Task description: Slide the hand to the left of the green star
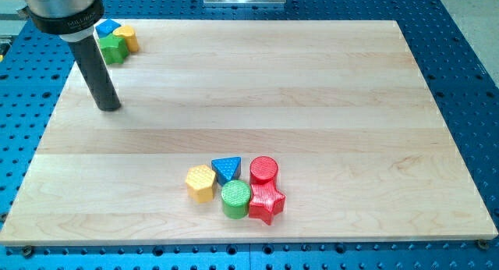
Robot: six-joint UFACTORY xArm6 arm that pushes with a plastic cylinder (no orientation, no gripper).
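The green star lies near the board's top left corner. It touches a blue block above it and a yellow block to its right. My tip rests on the board below the green star, a short way toward the view's bottom and apart from it. The rod's upper part crosses the view just left of the star and hides part of the star's left edge.
A second cluster sits at the bottom middle of the wooden board: a yellow hexagon, a blue triangle, a red cylinder, a green cylinder and a red star. The board's left edge is close to the tip.
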